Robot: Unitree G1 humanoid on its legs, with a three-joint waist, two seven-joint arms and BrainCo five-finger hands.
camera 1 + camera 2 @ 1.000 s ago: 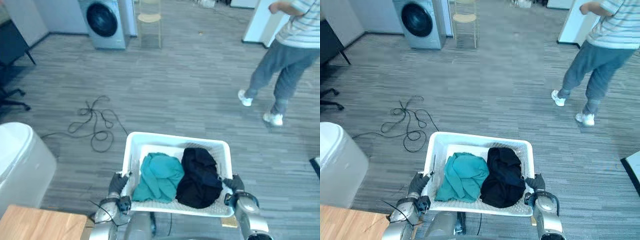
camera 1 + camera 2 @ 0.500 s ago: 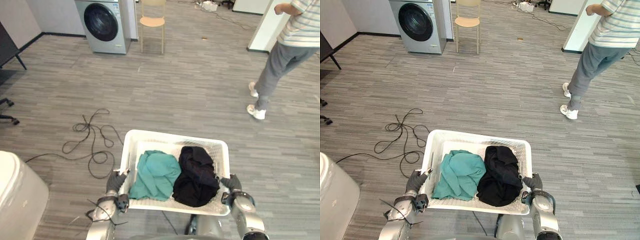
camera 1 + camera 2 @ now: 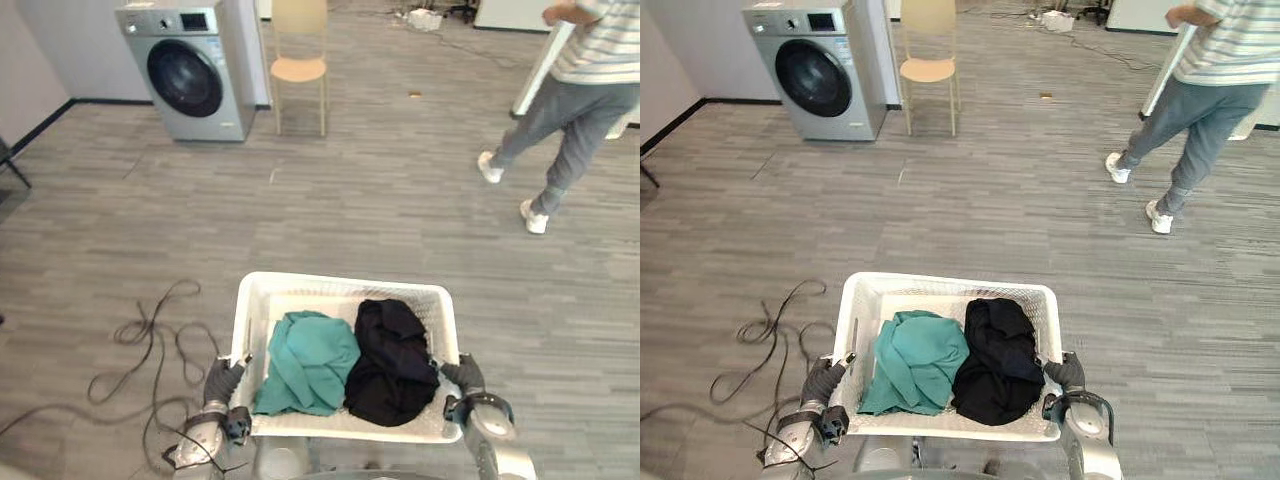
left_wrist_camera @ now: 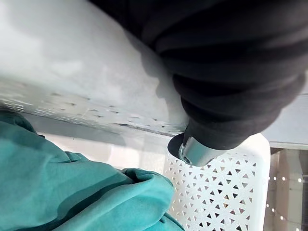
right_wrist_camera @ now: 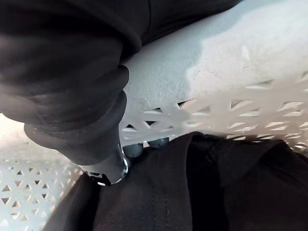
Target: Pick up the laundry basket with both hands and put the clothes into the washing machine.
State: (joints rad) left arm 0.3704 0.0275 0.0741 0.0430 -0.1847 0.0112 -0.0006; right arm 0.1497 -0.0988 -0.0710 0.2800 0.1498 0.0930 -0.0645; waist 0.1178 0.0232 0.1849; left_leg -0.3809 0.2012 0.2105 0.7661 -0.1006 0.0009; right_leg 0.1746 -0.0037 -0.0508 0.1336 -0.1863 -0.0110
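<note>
Left hand (image 3: 222, 384) and right hand (image 3: 466, 378) each curl over a side rim of the laundry basket (image 3: 340, 284), held before the robot with clothes (image 3: 308, 362) heaped inside. The washing machine (image 3: 185, 70) stands well apart across the floor; a slipping grip could tip the load.

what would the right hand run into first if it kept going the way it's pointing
Most likely the black garment: the right hand grips the laundry basket at its right wall, fingers hooked inward, and the garment lies just past them. Depth is unclear.
</note>
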